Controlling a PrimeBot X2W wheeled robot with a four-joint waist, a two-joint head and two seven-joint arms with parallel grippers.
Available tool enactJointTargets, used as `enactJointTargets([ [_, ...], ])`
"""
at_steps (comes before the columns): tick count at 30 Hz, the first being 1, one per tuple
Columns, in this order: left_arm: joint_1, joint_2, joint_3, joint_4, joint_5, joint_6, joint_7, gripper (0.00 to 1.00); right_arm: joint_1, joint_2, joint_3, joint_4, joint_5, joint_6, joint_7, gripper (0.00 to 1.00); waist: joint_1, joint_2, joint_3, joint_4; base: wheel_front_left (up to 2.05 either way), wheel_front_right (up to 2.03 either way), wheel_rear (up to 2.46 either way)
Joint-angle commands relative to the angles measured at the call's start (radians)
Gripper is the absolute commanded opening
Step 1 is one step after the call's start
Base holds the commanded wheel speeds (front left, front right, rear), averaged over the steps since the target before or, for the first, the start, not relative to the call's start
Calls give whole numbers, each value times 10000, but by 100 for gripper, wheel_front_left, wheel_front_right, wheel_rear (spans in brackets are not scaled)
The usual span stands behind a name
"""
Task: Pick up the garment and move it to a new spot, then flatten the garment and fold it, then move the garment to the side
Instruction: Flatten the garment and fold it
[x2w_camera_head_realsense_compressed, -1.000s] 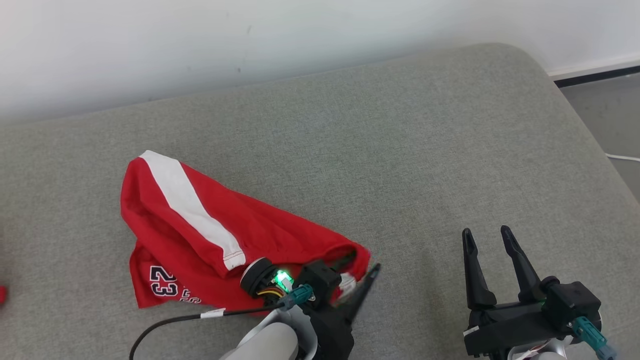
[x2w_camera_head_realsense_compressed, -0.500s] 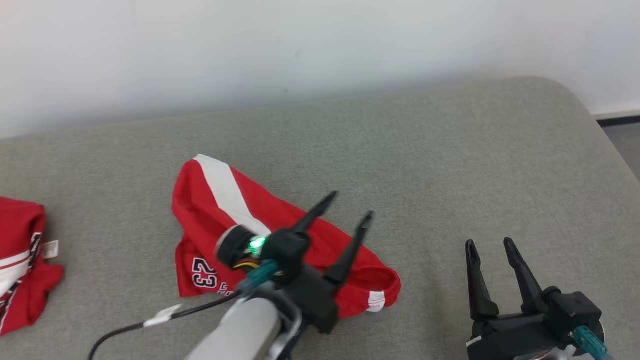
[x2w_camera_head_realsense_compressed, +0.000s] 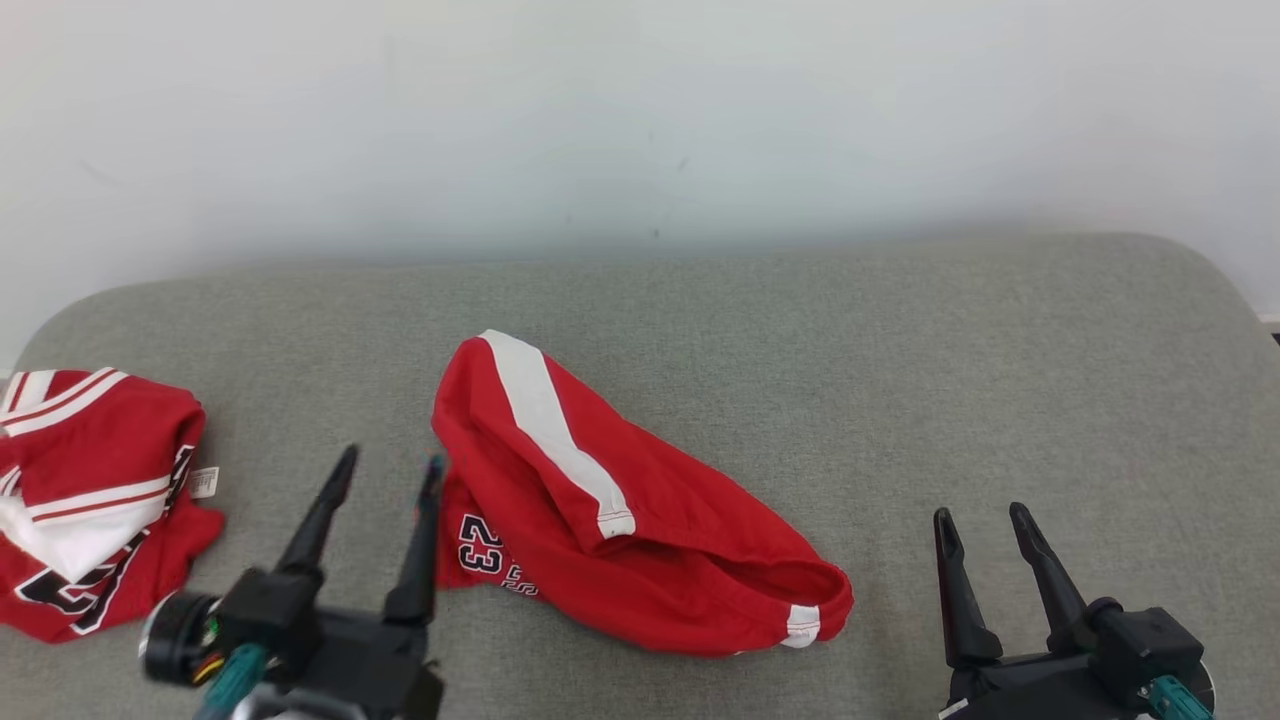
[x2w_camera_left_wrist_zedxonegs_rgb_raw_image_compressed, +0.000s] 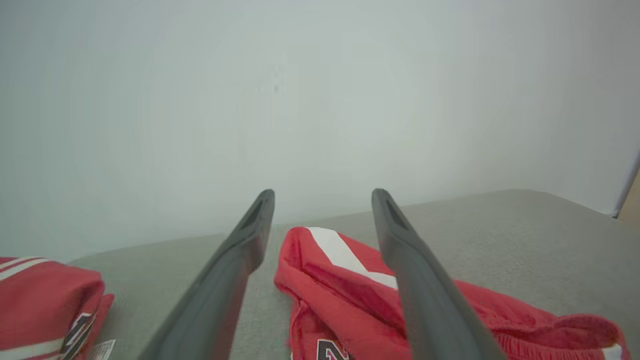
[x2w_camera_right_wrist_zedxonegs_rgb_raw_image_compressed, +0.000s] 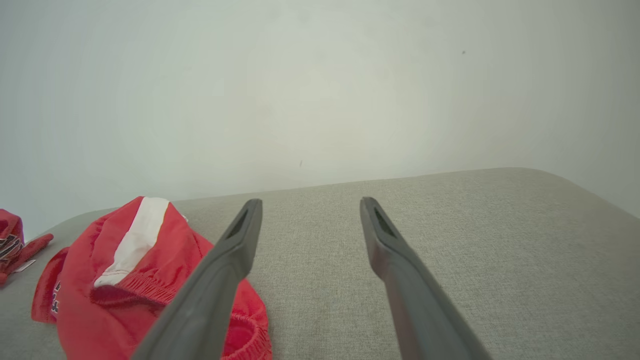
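Garment is seen crumpled on the couch; left gripper and right gripper are held wide, empty. Flattening is judged next: corners must be gripped.

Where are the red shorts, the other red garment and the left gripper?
red shorts (x2w_camera_head_realsense_compressed: 680, 520): head view, red cloth right of the white stripe.
other red garment (x2w_camera_head_realsense_compressed: 120, 440): head view, its red upper part.
left gripper (x2w_camera_head_realsense_compressed: 391, 458): head view, midway between fingertips.

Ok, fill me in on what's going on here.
A two-armed robot is working on red shorts lying crumpled on a grey cushion. Nothing is held: the left jaws stand open beside the shorts, the right jaws open and apart from them. Flattening and folding are not yet done. Another red garment lies at far left.
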Motion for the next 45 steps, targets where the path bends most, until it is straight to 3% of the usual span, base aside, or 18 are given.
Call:
enactJointTargets([
  [1, 365, 32, 306, -155, 118, -18, -34, 100, 148, -43, 23, 4, 38, -23, -2, 100, 1, 0, -85, 107, 0, 0, 0],
  [13, 2552, -836, 2648, -760, 679, -586, -33, 100, 268, -211, 122, 58, 94, -23, -2, 100, 1, 0, -118, 236, 0, 0, 0],
  [22, 2714, -1474, 3340, -673, 1130, -1044, -33, 100, 306, -247, 156, 116, 99, -23, -1, 100, 1, 0, -42, 308, 0, 0, 0],
  [32, 2573, -1778, 3686, -578, 1529, -1360, -33, 100, 214, -350, 321, 160, 79, -23, -1, 100, 1, 0, -79, 435, 0, 0, 0],
  [38, 2484, -1881, 3586, -513, 1664, -1420, -35, 100, -346, -665, 1146, 335, -9, -23, 0, 100, 1, 0, -45, 837, 0, 0, 0],
  [45, 2332, -2029, 3348, -405, 1632, -1442, -33, 100, -1744, -1145, 2866, 1303, 130, -23, 0, 100, 1, 0, 303, 1552, 0, 0, 0],
])
